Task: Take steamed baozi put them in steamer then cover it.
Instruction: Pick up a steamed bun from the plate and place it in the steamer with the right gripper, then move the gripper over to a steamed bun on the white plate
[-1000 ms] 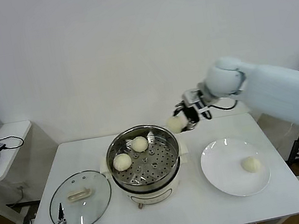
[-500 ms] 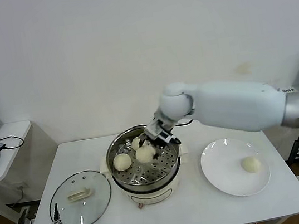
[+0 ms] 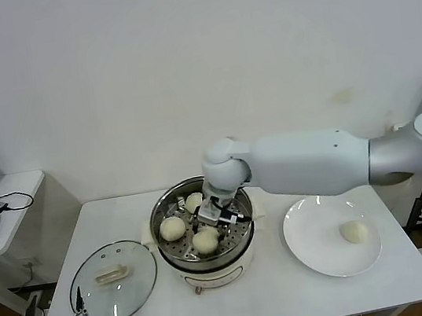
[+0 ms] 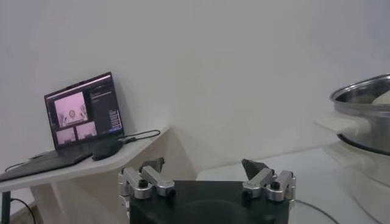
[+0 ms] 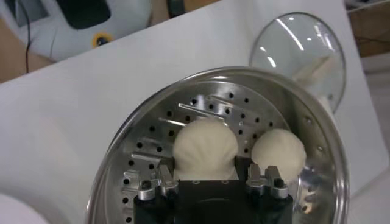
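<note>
Counting at this moment:
- Steamed baozi: four. Three sat in the steamer (image 3: 208, 258): one (image 3: 206, 240) clasped by the right gripper (image 3: 213, 225) over the perforated tray, two beside it. One (image 3: 355, 232) lay on the white plate (image 3: 316, 249).
- Glass lid (image 3: 114, 282): one, on the table (image 3: 279, 297).
- Left gripper (image 4: 207, 173): one, fingers spread, raised at the table's front-left corner.

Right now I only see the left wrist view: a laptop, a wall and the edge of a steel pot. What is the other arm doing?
Observer: The right gripper is down inside the steamer, jaws closed on the held baozi.
Visitor: Are other buns in there?
Observer: Yes, two loose baozi lie on its perforated tray.
Visitor: Any outside the pot?
Observer: The last baozi sits on the white plate, to the steamer's right.
</note>
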`<act>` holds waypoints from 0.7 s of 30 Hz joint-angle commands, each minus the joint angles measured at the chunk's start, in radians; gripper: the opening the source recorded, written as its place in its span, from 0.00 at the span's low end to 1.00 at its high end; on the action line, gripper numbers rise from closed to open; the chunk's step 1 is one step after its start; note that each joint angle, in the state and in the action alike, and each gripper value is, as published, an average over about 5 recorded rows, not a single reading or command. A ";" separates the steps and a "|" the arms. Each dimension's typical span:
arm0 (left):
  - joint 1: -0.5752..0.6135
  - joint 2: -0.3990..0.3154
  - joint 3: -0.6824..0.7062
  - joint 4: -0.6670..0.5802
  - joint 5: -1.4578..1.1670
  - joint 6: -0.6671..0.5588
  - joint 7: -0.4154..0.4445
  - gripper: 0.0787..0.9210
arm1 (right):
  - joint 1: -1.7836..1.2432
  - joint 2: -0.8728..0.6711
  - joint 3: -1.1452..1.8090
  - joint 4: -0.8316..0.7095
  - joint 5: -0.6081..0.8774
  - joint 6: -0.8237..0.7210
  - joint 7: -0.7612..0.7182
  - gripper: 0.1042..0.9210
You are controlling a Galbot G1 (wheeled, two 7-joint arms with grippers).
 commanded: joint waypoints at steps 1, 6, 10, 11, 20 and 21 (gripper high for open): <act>-0.002 0.000 0.000 0.003 0.000 0.000 0.000 0.88 | -0.012 0.026 -0.019 0.001 -0.058 0.040 -0.014 0.62; -0.003 0.000 -0.002 0.005 -0.001 0.000 0.000 0.88 | -0.010 0.018 -0.015 0.009 -0.045 0.033 -0.008 0.64; -0.003 0.001 -0.002 0.004 -0.002 0.000 0.001 0.88 | 0.003 0.001 0.014 0.004 -0.038 0.023 0.007 0.75; -0.003 0.002 -0.002 0.004 -0.002 0.000 0.001 0.88 | 0.011 -0.008 0.026 0.004 -0.036 0.018 0.008 0.79; -0.005 0.020 -0.007 0.002 -0.005 0.001 0.002 0.88 | 0.100 -0.191 0.136 0.040 0.034 -0.197 -0.060 0.88; -0.005 0.022 -0.007 0.002 -0.005 0.001 0.002 0.88 | 0.111 -0.226 0.142 0.047 0.045 -0.231 -0.070 0.88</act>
